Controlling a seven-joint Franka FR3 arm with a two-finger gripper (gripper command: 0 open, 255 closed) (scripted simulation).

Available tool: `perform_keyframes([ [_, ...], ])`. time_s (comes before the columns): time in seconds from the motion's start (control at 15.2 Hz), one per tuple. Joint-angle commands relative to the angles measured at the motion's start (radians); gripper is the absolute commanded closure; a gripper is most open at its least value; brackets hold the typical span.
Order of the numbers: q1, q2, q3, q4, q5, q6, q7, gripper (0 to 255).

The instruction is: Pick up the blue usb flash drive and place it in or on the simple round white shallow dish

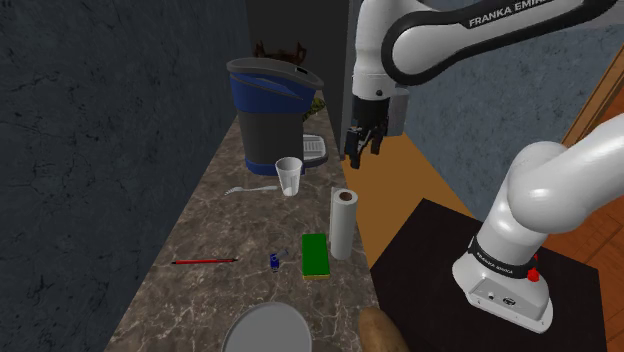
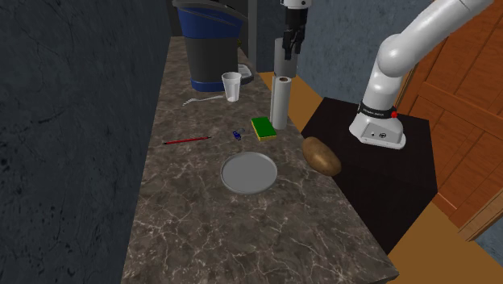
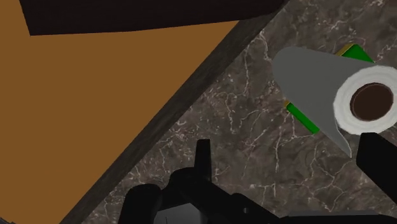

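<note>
I read "FRANKA EMI" on the arm [image 1: 420, 40]; my fingers [image 1: 362, 148] hang open, empty, over the desk's [image 1: 250, 225] edge; the drive [image 1: 272, 262] lies mid-desk, near the dish [image 1: 265, 330].

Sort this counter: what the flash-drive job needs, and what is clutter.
Job: small blue USB flash drive; round grey shallow dish; open black gripper.
Clutter: green sponge; upright white paper roll; red pencil; clear cup; brown potato; blue-and-grey container.

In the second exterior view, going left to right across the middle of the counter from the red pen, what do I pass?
red pen → blue flash drive → green sponge → paper towel roll → potato
</note>
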Motion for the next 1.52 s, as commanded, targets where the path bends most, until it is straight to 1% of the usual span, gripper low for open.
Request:
perform_keyframes([
  [0.0,0.008,0.049,0.039,-0.014,0.018,0.068,0.049,0],
  [0.33,0.010,0.219,0.131,0.012,0.029,0.221,0.171,0],
  [0.53,0.005,0.335,0.184,0.046,0.010,0.306,0.255,0],
  [0.66,-0.001,0.417,0.216,0.076,-0.018,0.359,0.317,0],
  [0.86,-0.007,0.547,0.254,0.132,-0.083,0.427,0.422,0],
  [1.06,0.002,0.682,0.272,0.202,-0.173,0.480,0.538,0],
  [1.25,0.033,0.816,0.262,0.285,-0.270,0.515,0.652,0],
  [1.45,0.084,0.945,0.231,0.381,-0.351,0.534,0.750,0],
])
